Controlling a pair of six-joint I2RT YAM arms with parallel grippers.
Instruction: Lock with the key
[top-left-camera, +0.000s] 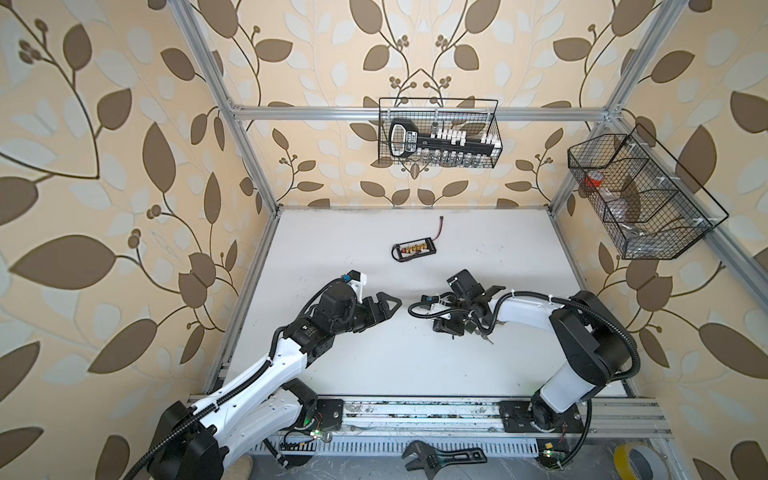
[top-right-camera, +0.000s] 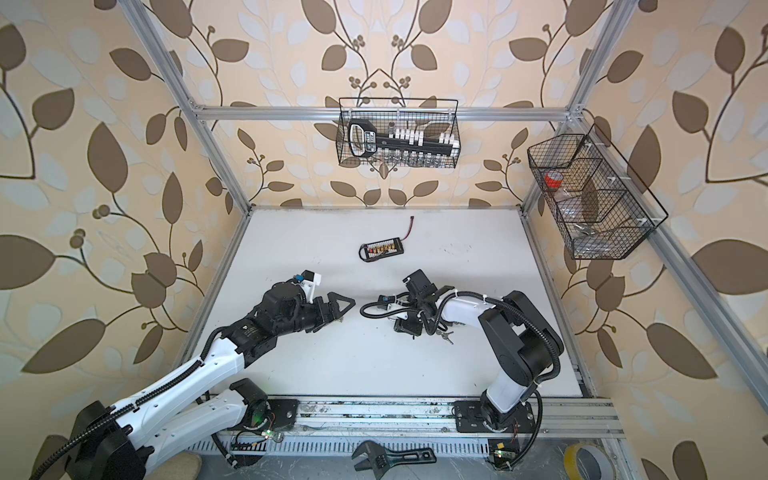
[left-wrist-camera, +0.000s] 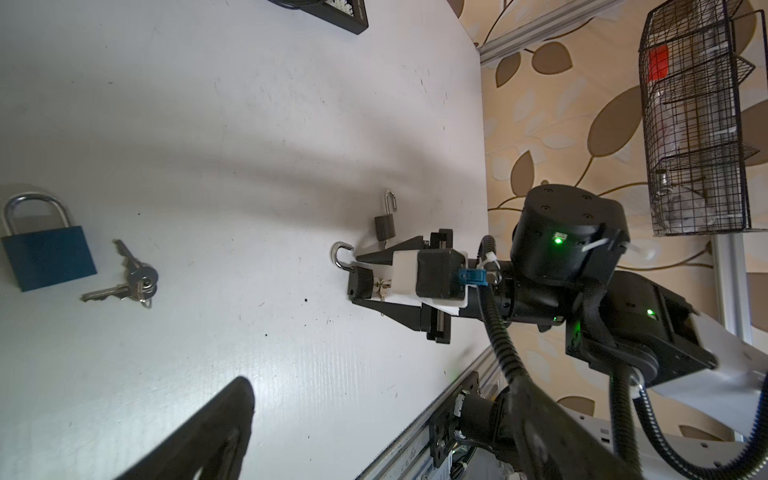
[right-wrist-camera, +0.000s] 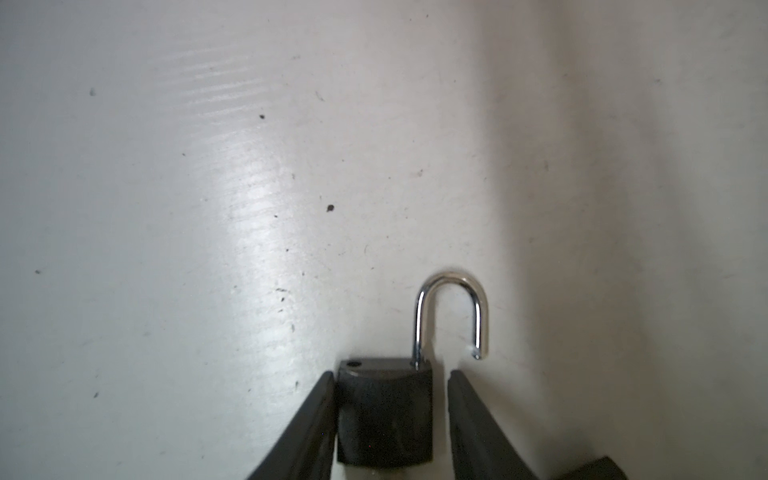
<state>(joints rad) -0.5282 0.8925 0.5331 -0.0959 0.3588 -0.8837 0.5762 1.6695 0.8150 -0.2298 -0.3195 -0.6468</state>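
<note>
I see the right gripper (right-wrist-camera: 390, 374) with its jaws straddling the body of the small black padlock (right-wrist-camera: 384, 415), which lies flat on the white table (right-wrist-camera: 166, 187). One finger (right-wrist-camera: 320, 415) touches the body. A narrow gap remains at the other side, so the lock is not yet clamped. Its shackle (right-wrist-camera: 451, 291) is swung open, the free end clear of the body.

The left gripper (top-left-camera: 386, 311) is spread wide and empty. Its wrist camera shows a blue padlock (left-wrist-camera: 48, 255) with a key bunch (left-wrist-camera: 133, 280) just beside it. A second black padlock (left-wrist-camera: 384, 226), also open, lies near the right gripper.
</note>
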